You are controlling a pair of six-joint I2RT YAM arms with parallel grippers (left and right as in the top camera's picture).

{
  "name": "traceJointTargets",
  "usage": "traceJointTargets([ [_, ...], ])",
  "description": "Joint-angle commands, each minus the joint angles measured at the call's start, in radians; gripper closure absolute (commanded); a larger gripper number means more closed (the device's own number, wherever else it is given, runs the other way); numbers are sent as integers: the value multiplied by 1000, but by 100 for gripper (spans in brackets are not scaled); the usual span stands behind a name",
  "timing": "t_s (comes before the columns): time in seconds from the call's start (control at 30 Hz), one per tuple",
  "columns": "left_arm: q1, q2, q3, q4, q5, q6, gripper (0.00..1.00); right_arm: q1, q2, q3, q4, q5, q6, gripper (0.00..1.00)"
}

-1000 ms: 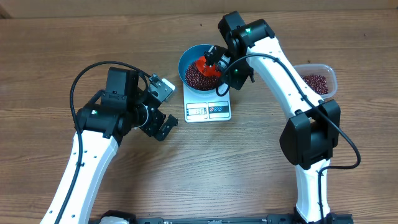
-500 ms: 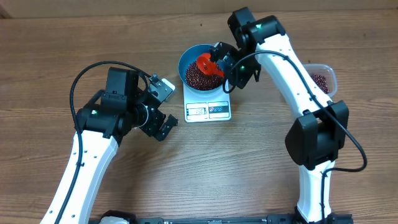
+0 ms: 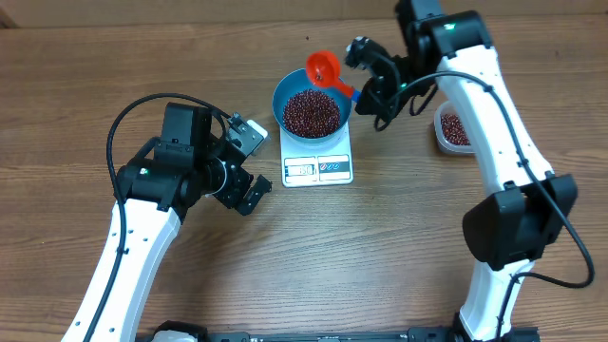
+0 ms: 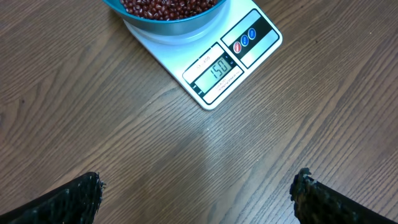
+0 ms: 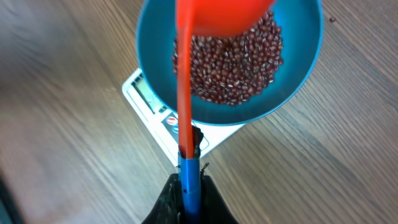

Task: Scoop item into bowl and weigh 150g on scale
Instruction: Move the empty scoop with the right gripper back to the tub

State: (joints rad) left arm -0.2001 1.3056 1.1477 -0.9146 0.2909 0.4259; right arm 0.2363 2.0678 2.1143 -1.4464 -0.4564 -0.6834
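Compared to a second back, my right gripper [image 3: 364, 92] is up beside the blue bowl [image 3: 277, 104], clamped on the red scoop [image 3: 323, 68], which looks empty, I think. Beans [image 3: 312, 112] sit in the bowl on the scale [image 3: 318, 169]. Left gripper [image 3: 252, 195] hangs wide open.

A wood-grain table [image 3: 380, 247] fills every view. Toward its right side sits a clear plastic tub [image 3: 440, 141] (partly hidden from overhead). A red-orange scoop [image 3: 323, 67] with a blue handle [image 5: 189, 186] hangs above the table, its cup showing only orange inside.
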Motion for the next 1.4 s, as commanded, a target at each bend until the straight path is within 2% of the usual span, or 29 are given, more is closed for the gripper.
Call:
traceJointTargets([
  [0.0, 7, 2, 3, -2, -6, 8, 0, -58, -72, 35, -28, -121, 6, 96],
  [0.2, 7, 2, 3, -2, -6, 8, 0, -153, -99, 35, -82, -127, 59, 96],
  [0.67, 7, 2, 3, -2, -6, 8, 0, -380, -101, 35, -214, -101, 58, 96],
  [1.07, 7, 2, 3, -2, -6, 8, 0, -496, -100, 13, -248, 244, 113, 96],
  [1.37, 7, 2, 3, -2, -6, 8, 1, -495, -100, -144, -242, 495, 214, 96],
])
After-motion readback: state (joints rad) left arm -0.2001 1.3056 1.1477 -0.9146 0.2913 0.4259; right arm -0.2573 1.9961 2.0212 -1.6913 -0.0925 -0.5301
